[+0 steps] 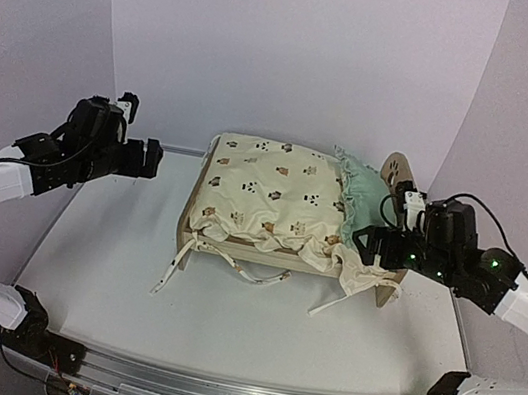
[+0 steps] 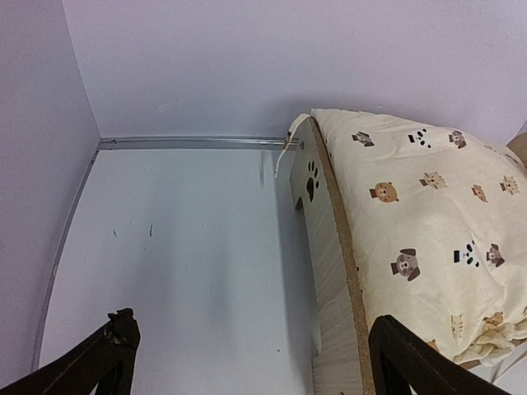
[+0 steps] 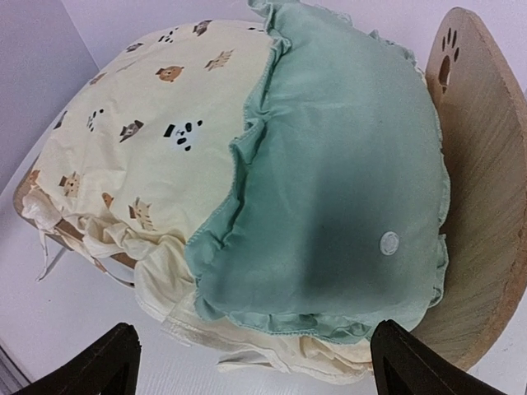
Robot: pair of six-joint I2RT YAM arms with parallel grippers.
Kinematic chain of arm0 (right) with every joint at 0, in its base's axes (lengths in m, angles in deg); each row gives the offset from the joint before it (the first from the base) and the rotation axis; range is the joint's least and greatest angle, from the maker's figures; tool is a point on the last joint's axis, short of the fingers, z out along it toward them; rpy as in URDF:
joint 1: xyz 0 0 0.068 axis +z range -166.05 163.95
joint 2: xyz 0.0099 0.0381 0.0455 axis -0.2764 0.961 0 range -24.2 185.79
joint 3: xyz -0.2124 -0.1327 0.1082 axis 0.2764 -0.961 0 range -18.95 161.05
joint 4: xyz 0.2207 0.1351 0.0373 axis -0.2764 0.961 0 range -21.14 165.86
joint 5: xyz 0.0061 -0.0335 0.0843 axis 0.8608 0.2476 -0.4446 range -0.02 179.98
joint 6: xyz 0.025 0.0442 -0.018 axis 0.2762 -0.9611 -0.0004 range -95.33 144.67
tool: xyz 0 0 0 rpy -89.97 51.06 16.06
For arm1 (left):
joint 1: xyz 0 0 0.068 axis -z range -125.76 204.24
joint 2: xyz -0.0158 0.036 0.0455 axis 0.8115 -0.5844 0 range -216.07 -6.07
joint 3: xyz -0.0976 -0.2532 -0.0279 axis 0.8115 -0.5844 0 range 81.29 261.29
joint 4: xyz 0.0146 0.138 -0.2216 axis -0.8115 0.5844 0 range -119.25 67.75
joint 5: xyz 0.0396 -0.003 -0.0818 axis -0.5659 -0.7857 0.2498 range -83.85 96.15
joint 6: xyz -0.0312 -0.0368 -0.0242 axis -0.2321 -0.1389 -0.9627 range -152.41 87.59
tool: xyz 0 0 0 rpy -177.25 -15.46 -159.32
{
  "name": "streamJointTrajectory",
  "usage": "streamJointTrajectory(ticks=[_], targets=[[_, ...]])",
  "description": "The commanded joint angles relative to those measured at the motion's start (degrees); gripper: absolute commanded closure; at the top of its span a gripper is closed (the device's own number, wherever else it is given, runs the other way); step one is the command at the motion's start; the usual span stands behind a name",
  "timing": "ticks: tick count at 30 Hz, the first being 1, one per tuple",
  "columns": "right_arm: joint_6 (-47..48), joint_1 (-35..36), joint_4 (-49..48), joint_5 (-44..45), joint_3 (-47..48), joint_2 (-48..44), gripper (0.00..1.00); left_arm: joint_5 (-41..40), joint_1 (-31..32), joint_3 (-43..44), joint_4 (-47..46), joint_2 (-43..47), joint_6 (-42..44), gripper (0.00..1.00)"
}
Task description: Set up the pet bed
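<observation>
The light-wood pet bed frame [image 1: 187,213] stands mid-table, its rounded paw-print headboard [image 1: 397,169] at the right end. The cream animal-print cushion [image 1: 270,193] lies on it, and tie strings [image 1: 174,266] trail onto the table in front. The mint green ruffled pillow [image 1: 363,199] rests on the cushion's right end against the headboard [image 3: 482,164]. My left gripper [image 1: 146,160] is open and empty, left of the bed's paw-print end board [image 2: 329,247]. My right gripper [image 1: 369,248] is open and empty, just in front of the pillow [image 3: 329,164], not touching it.
White walls close in at the back and both sides. A metal strip [image 2: 189,141] runs along the back wall's foot. A metal rail [image 1: 211,392] lines the near edge. Bare white table [image 2: 181,247] lies left of the bed.
</observation>
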Motion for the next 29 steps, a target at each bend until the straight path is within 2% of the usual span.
streamJointTrajectory(ticks=[1, 3, 4, 5, 7, 8, 12, 17, 25, 29], targets=[[0.8, -0.1, -2.6, -3.2, 0.4, -0.6, 0.02, 0.2, -0.2, -0.1, -1.9, 1.5, 0.1, 0.0], [-1.4, -0.1, -2.6, 6.9, -0.3, -1.3, 0.02, -0.2, -0.2, -0.2, -1.6, 1.7, -0.2, 0.01], [-2.4, -0.1, -3.0, 8.6, -0.7, -1.8, 0.02, -0.1, -0.2, -0.3, -1.8, 2.0, -0.3, 0.01], [-2.3, -0.1, -4.2, 6.5, -1.2, -2.1, 0.02, 0.1, -0.2, -0.6, -2.0, 2.2, -0.3, 0.01], [0.1, 0.0, -7.3, -6.5, -1.6, -1.4, 0.02, 0.4, -0.2, -0.8, -2.3, 2.3, -0.1, 0.01], [1.2, -0.1, -7.3, -9.4, -0.7, -0.5, 0.02, 0.5, -0.2, -0.6, -2.2, 2.2, -0.1, 0.01], [-0.4, 0.0, -2.9, 5.8, 1.4, -0.4, 0.02, 0.0, -0.2, -0.5, -1.7, 2.6, -0.5, 0.01], [0.0, -0.1, -7.3, -3.4, 0.2, -0.8, 0.02, 0.3, -0.2, -1.0, -2.4, 3.3, -0.3, 0.01], [1.7, -0.1, -7.9, -6.2, 0.0, -0.1, 0.02, 0.4, -0.2, -1.0, -2.3, 3.2, -0.3, 0.01], [0.4, -0.1, -8.5, -4.3, -0.5, -0.4, 0.02, 0.3, -0.2, -0.8, -2.2, 2.7, -0.1, 0.01]])
